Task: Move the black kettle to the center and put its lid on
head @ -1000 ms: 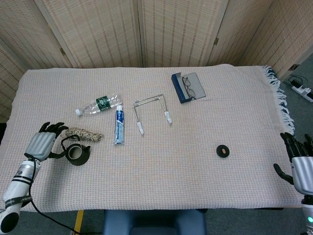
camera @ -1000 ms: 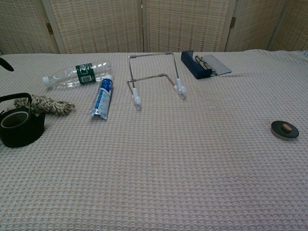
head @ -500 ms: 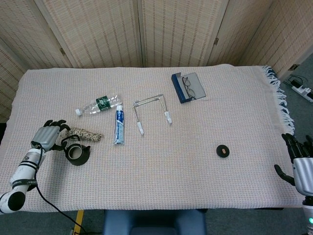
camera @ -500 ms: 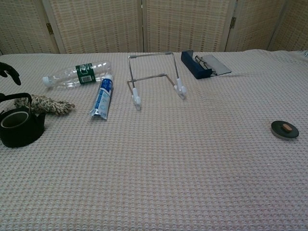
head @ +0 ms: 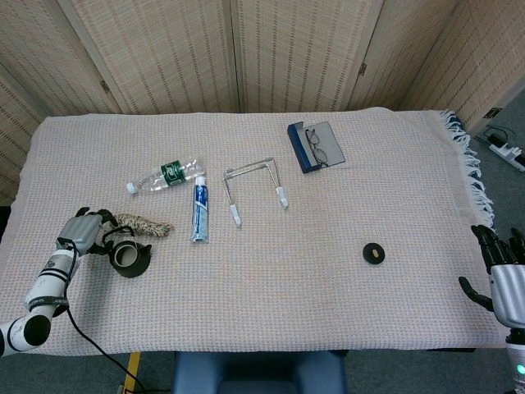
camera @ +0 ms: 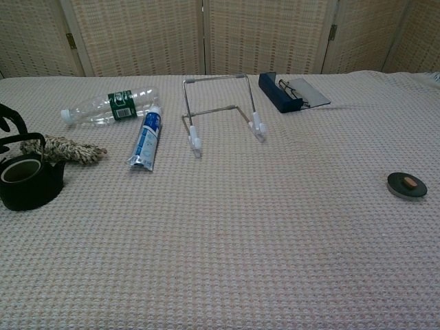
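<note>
The black kettle [head: 130, 258] stands lidless on the left of the table, its thin handle upright; the chest view shows the kettle [camera: 27, 183] at the left edge. My left hand [head: 81, 229] is just left of it, fingers apart and reaching toward the handle. In the chest view its dark fingertips [camera: 9, 119] hover above the handle without touching. The round black lid [head: 374, 254] with a tan knob lies flat far to the right, and the chest view shows the lid [camera: 406, 185] too. My right hand [head: 505, 268] hangs empty at the table's right edge, fingers spread.
A frayed rope bundle [head: 141, 223] lies right behind the kettle. A toothpaste tube [head: 199, 208], a water bottle [head: 166, 175] and a wire stand [head: 256, 190] are left of center. A glasses case [head: 315, 146] sits at the back.
My left hand has drawn in smaller and closer to the kettle's handle, its fingers now over it. The right hand sank slightly at the table edge. Kettle and lid have not moved.
</note>
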